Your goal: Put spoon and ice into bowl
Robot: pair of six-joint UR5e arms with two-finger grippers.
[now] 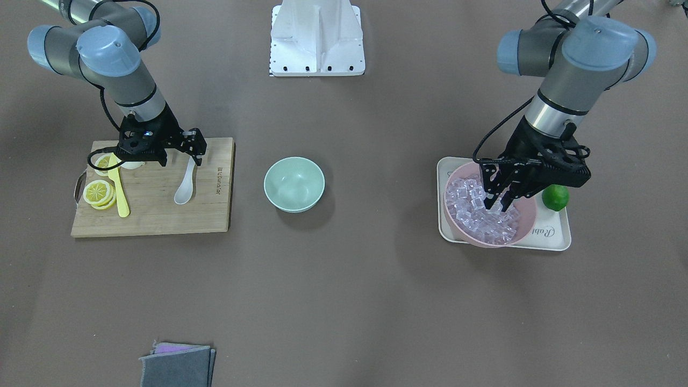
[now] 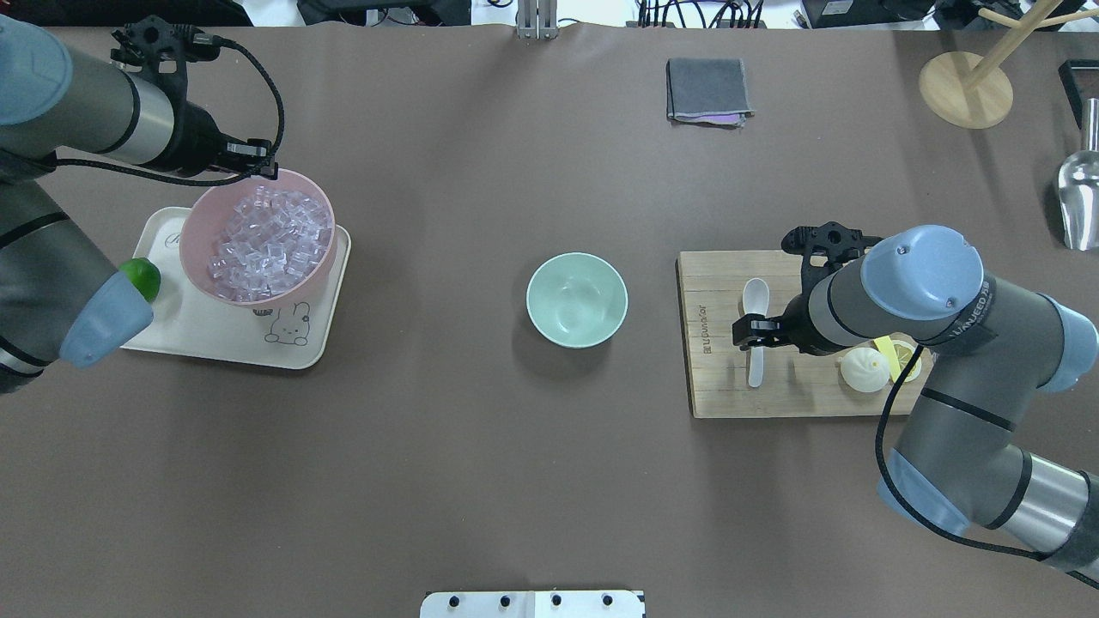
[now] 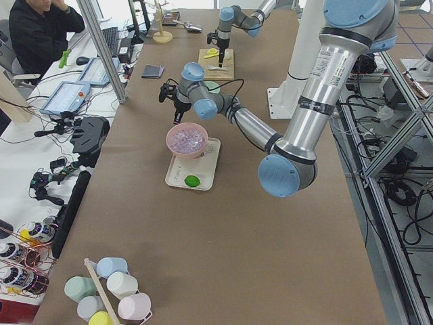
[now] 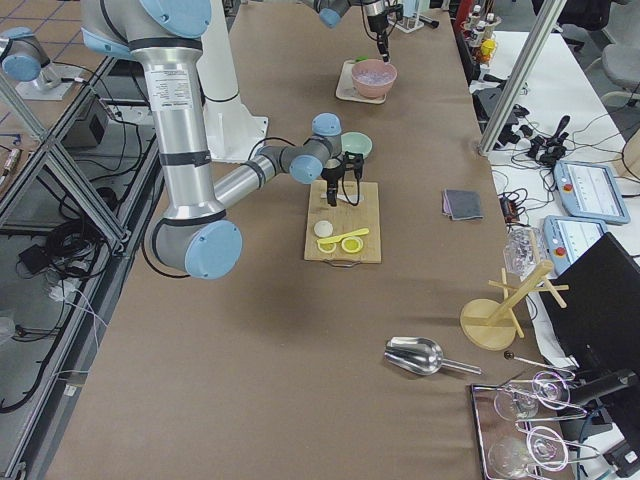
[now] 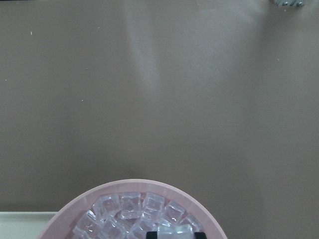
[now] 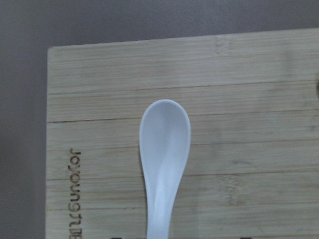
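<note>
The white spoon (image 1: 185, 185) lies on the wooden cutting board (image 1: 161, 217), also seen in the right wrist view (image 6: 164, 144). My right gripper (image 1: 181, 160) is open and straddles its handle. The mint-green bowl (image 1: 294, 184) stands empty at mid-table (image 2: 576, 299). The ice (image 1: 466, 207) fills a pink bowl (image 1: 486, 243) on a white tray. My left gripper (image 1: 498, 205) is raised above that bowl, its fingers closed on one ice cube (image 5: 174, 231).
The board also holds a yellow plastic knife (image 1: 121, 193), lemon slices (image 1: 98, 192) and a white bun (image 2: 865, 369). A lime (image 1: 555, 197) sits on the tray (image 1: 553, 236). A grey cloth (image 1: 177, 365) lies at the operators' side.
</note>
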